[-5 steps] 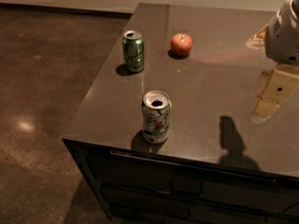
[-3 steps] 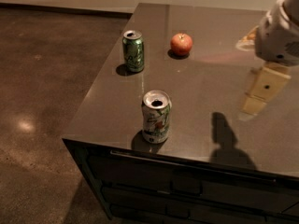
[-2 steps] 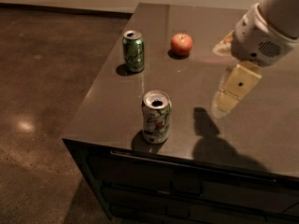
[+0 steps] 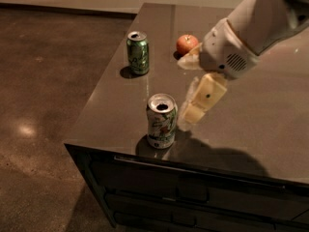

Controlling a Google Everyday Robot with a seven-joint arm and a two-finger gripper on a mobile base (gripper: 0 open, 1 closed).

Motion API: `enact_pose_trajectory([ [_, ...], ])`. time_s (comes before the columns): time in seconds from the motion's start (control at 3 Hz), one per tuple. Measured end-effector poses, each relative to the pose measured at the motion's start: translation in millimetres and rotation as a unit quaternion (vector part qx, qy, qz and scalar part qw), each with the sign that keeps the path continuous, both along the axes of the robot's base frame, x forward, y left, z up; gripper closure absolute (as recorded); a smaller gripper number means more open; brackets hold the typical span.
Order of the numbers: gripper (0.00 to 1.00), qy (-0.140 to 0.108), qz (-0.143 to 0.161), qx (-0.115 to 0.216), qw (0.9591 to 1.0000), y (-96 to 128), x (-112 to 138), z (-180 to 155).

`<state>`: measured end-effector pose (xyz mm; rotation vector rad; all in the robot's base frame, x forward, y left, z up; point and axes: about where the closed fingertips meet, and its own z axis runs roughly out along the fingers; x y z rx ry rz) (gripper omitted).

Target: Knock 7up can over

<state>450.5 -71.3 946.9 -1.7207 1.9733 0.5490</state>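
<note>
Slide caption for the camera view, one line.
Gripper close beside the upright 7up can near the front edge of the table; dark green can and apple farther back.

white arm (image 4: 263,18) extended from upper right, wrist (image 4: 227,52) bent down, cream gripper (image 4: 192,114) low at centre, angled down-left

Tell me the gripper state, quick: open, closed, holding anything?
Gripper: open; nothing seen in it; it hangs low over the table, close beside the upright 7up can.
</note>
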Motion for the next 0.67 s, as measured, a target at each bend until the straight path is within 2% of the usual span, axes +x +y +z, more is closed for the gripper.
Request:
enact_pose_trajectory([
  [0.33, 0.0, -0.008, 0.039, 0.027, 0.9989, 29.4, -9.2, -8.3],
  [0.67, 0.0, -0.013, 0.057, 0.037, 0.9976, 44.6, -10.9, -21.8],
])
